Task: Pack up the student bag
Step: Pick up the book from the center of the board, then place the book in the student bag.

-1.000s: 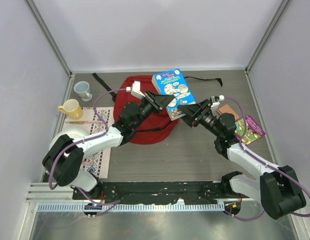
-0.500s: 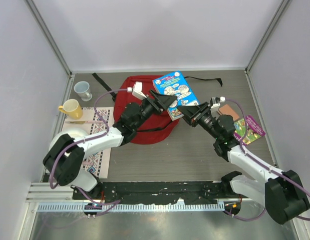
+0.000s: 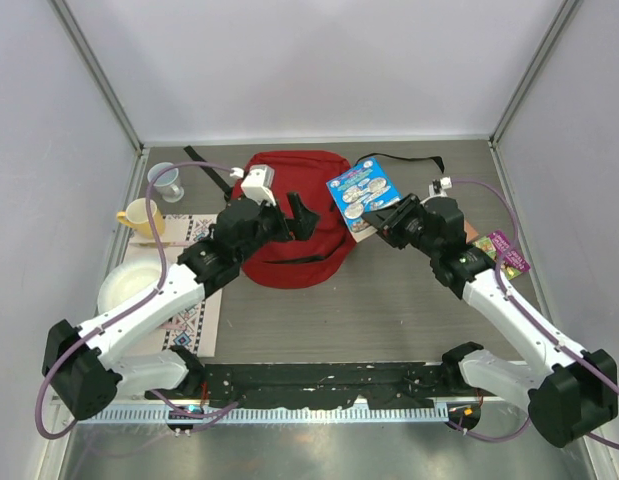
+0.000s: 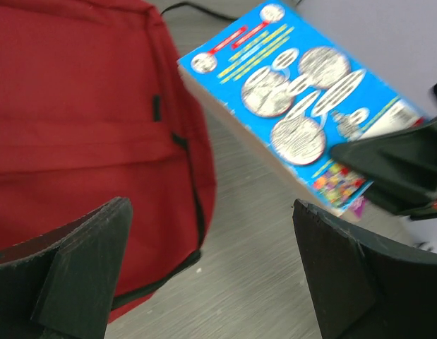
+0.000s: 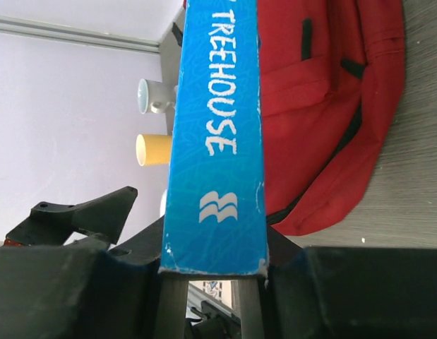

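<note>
The student bag (image 3: 289, 250) is a red backpack with black trim, lying flat at the table's middle back; it also fills the left of the left wrist view (image 4: 84, 120). My right gripper (image 3: 382, 222) is shut on the near end of a blue picture book (image 3: 360, 187), held in the air just right of the bag. The right wrist view shows the book's blue spine (image 5: 218, 127) clamped between my right gripper's (image 5: 212, 265) jaws. My left gripper (image 3: 294, 218) hovers open over the bag's right part, nothing between its fingers (image 4: 84, 275).
A yellow cup (image 3: 141, 216) and a pale blue mug (image 3: 166, 180) stand at the back left. A white bowl (image 3: 127, 285) sits on a patterned mat (image 3: 194, 305). A purple book (image 3: 511, 252) lies at the right. Black straps (image 3: 409, 160) trail behind the bag.
My left gripper has let go of the blue book, opened wide and pulled back left over the bag. My right gripper has closed on the book and now holds it alone.
</note>
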Motion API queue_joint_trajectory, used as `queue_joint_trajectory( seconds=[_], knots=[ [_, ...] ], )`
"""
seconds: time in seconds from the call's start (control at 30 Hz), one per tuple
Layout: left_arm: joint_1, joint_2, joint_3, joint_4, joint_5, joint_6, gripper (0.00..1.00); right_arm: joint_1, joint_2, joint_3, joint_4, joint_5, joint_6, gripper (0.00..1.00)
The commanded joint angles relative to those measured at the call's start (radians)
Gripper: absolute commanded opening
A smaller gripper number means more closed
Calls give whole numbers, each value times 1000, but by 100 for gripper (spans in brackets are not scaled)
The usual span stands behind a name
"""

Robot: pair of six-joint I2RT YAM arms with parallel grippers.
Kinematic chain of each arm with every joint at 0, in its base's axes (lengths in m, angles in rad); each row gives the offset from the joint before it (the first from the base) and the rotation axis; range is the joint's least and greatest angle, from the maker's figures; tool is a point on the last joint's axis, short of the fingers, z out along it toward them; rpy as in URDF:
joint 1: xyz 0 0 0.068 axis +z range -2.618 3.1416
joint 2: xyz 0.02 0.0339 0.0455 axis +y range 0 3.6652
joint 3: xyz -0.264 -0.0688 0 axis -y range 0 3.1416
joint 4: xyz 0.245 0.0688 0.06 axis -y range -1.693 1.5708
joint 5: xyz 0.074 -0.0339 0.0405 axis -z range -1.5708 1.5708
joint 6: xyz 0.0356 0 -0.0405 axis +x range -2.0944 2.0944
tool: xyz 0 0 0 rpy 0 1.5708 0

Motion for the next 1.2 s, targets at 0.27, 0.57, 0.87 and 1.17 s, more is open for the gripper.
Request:
queue_joint_trajectory(
  seconds=[0.27,0.57,0.87,1.17],
  knots=[
    [29,142,167,-436,265,340,100,-1,-7,180,-182,85,-183,1],
    [32,228,201,-547,335,452,93,-1,9,192,-216,46,-222,1],
    [65,310,147,-493,317,447,39,-7,29,202,-208,-4,-223,1],
    [65,308,176,-460,420,367,0,-45,32,177,-208,-51,-225,1]
  ],
)
